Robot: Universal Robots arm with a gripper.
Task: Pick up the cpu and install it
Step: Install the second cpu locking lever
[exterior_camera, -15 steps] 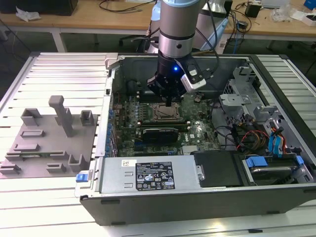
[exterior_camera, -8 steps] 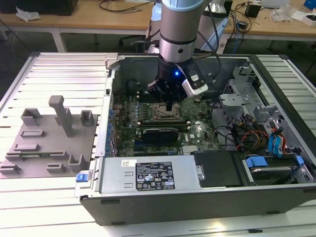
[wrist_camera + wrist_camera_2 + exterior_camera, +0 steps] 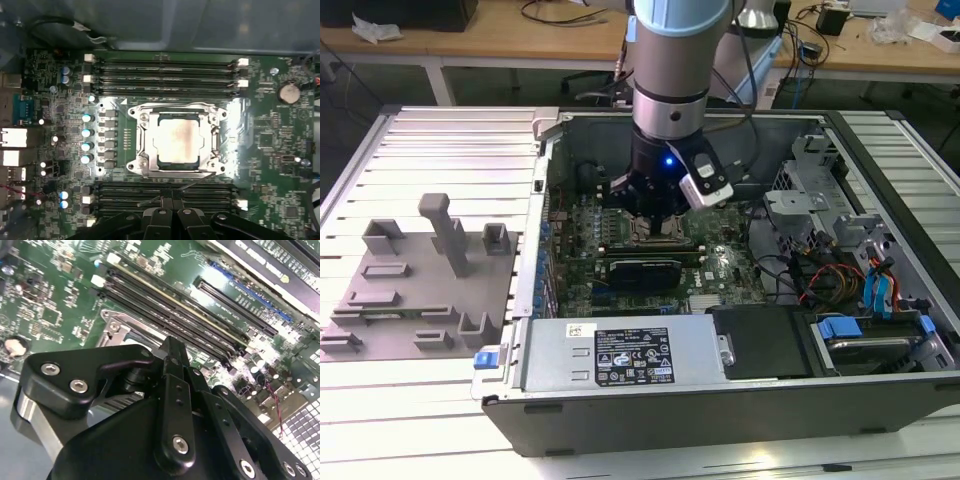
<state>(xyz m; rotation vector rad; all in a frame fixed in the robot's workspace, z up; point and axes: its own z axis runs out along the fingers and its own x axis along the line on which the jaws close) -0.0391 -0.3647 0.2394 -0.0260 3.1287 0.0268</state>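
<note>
Exterior view first, from its left to its right: you had the grey fixture plate [image 3: 415, 285] with its upright blocks lying on the slatted counter [image 3: 440, 150], then the open computer case [image 3: 720, 400], and the gripper [image 3: 655, 215] hung low over the green motherboard [image 3: 715, 265] near the middle of that case. To the exterior view's right sat the drive cage [image 3: 800, 195] and the bundle of coloured cables [image 3: 840, 275].

In the first wrist view the cpu [image 3: 176, 141] already lay flat inside the socket frame [image 3: 175, 172], its silvery top showing, square in the opening, with memory slots [image 3: 165, 75] running along both sides of the frame. The black linkage of the gripper showed at the picture's edge, apart from the chip, so the cpu lay just ahead of the tool, not within it.

Your fingers were clenched; nothing appeared between them.
</note>
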